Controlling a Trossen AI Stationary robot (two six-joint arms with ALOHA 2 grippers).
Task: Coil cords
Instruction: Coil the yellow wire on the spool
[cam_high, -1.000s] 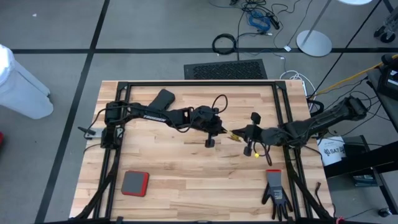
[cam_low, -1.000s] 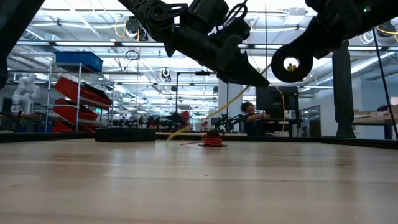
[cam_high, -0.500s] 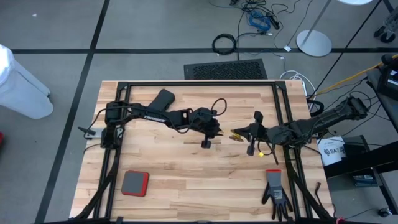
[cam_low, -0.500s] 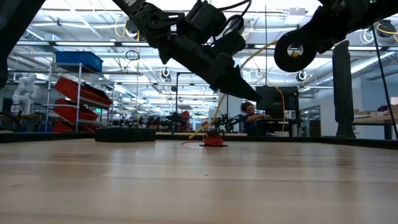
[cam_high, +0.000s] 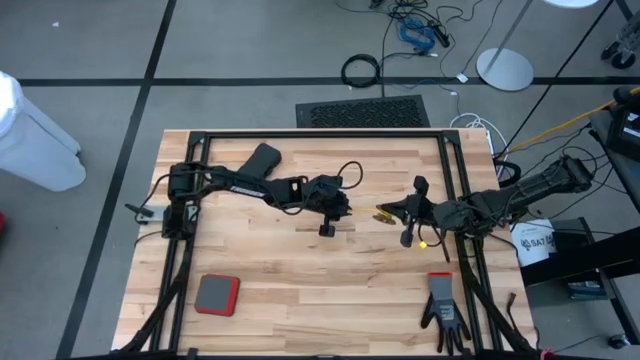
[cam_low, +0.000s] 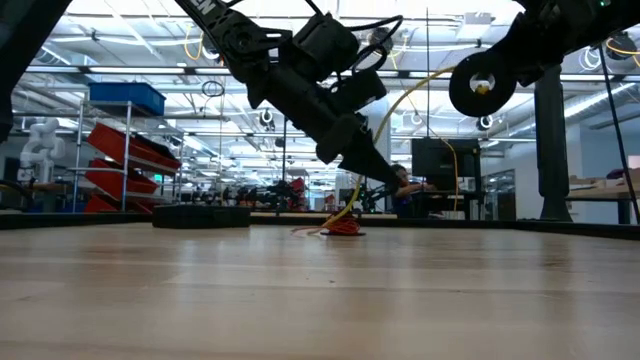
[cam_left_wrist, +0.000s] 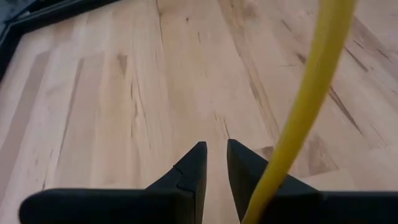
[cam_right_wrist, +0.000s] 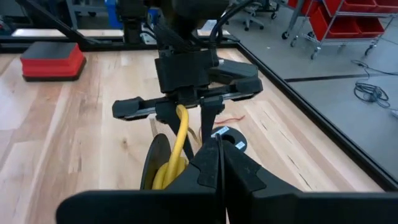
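The yellow cord (cam_low: 392, 98) arcs from its black reel (cam_low: 480, 85), which hangs in the air beside my right gripper (cam_right_wrist: 219, 149), down to the table. My right gripper is shut. My left gripper (cam_left_wrist: 212, 158) slants down over the table's middle, its fingers a little apart with nothing between them. The yellow cord (cam_left_wrist: 308, 99) passes over one of its fingers. The reddish-orange cord (cam_low: 343, 226) lies in a small heap on the table by its own reel (cam_right_wrist: 229, 140), below the left gripper. My left gripper has the yellow cord across the upper side of one finger (cam_left_wrist: 261, 180), not between the two; whether the cord rests on that finger I cannot tell. My right gripper shows nothing between its shut fingers. The yellow cord's reel (cam_right_wrist: 158, 168) sits against the outer side of one finger, lifted clear of the table; what bears it is hidden.
A red pad (cam_high: 217, 294) lies near the front left. A black glove (cam_high: 443, 310) lies at the front right. A black handle-like thing (cam_high: 262, 158) sits at the far left. A black frame (cam_high: 300, 135) rims the table. A person (cam_low: 400, 185) sits far behind.
My left gripper has sunk toward the table and drawn a little toward the left edge, tipping farther down. The yellow cord, a straight slanting line a second ago, now bows in an arc from the reel. My right gripper with the reel has drawn slightly toward the right edge.
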